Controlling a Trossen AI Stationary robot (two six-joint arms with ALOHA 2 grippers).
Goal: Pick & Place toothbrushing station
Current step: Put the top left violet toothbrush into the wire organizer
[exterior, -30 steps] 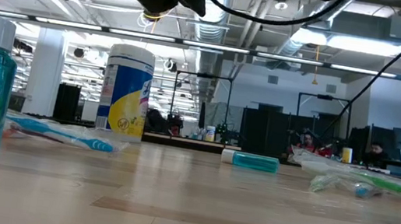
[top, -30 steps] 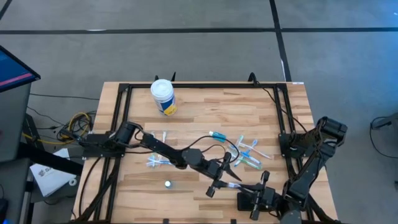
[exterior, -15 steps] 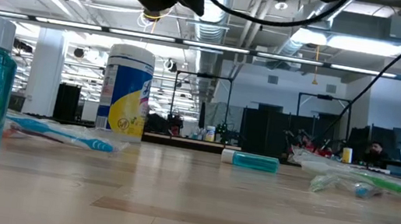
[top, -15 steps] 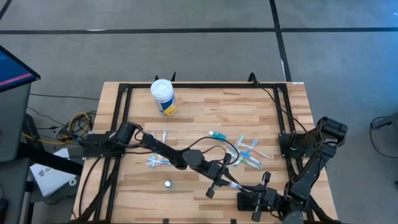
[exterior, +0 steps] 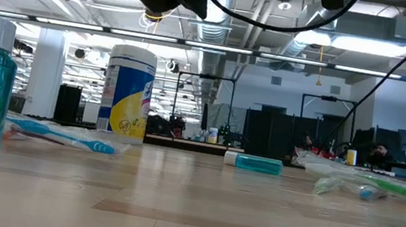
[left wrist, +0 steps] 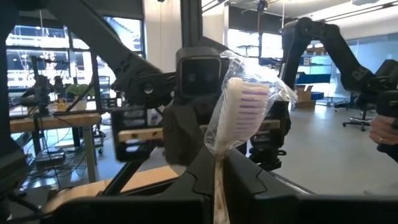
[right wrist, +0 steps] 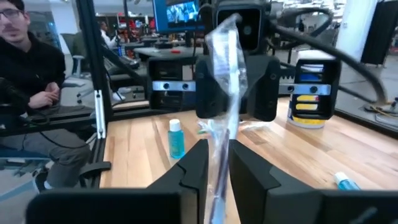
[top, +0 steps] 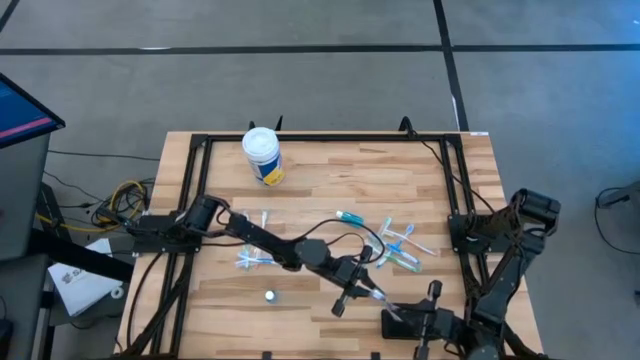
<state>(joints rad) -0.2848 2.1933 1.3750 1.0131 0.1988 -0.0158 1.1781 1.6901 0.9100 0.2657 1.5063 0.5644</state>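
left gripper alone pinches one wrapped toothbrush, held up near bench front edge

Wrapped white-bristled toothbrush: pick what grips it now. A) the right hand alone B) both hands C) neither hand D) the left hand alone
D: the wrapped white-bristled toothbrush stands pinched in the left hand, and the right hand is part open, letting go.

The toothbrush, clear-wrapped, is off the table; jaws of left gripper clamp it.
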